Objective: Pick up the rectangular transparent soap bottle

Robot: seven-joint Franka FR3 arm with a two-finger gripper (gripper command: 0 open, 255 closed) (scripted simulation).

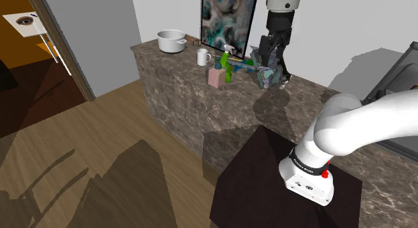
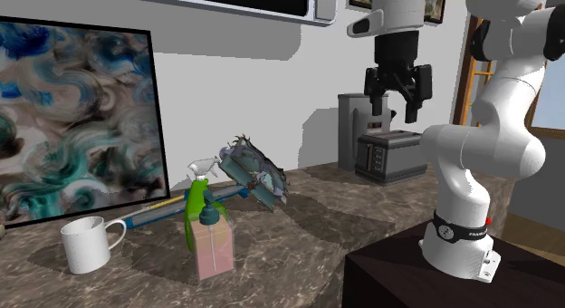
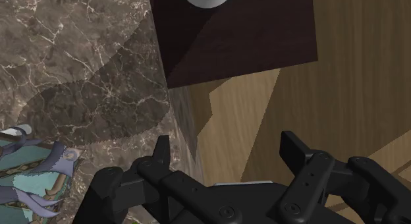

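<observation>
Tool [image 2: 397, 100] hangs high over the desk [image 2: 299, 229], fingers [image 2: 418, 96] wide apart, nothing btw them. Soap bottle [image 2: 215, 250] stands upright on the desk, pinkish w/ a dark pump cap, long axis vertical. It's touching or just in front of the green sprayer [image 2: 193, 199], can't tell which. Mug [image 2: 87, 246] sits near it on the 2nd ext view's left. A teal frilly thing [image 2: 255, 175], maybe a duster, lies btw bottle and tool

Key relation: bottle lies well below the tool and off to the 2nd ext view's left. In the shoulder view it's likewise down and left, w/ the frilly thing btw them. In the wrist view the fingers look past the desk edge at the stand [image 3: 244, 38] and wood floor [image 3: 342, 91]. So my guess is the tool must swing over toward the bottle, then drop, jaws across its narrow faces. Risk: clipping the sprayer on approach

Count: 1 soap bottle, 1 sprayer, 1 mug, 1 pot [image 1: 171, 41], 1 toaster [image 2: 389, 158], 1 frilly thing, 1 arm, 1 tool
</observation>
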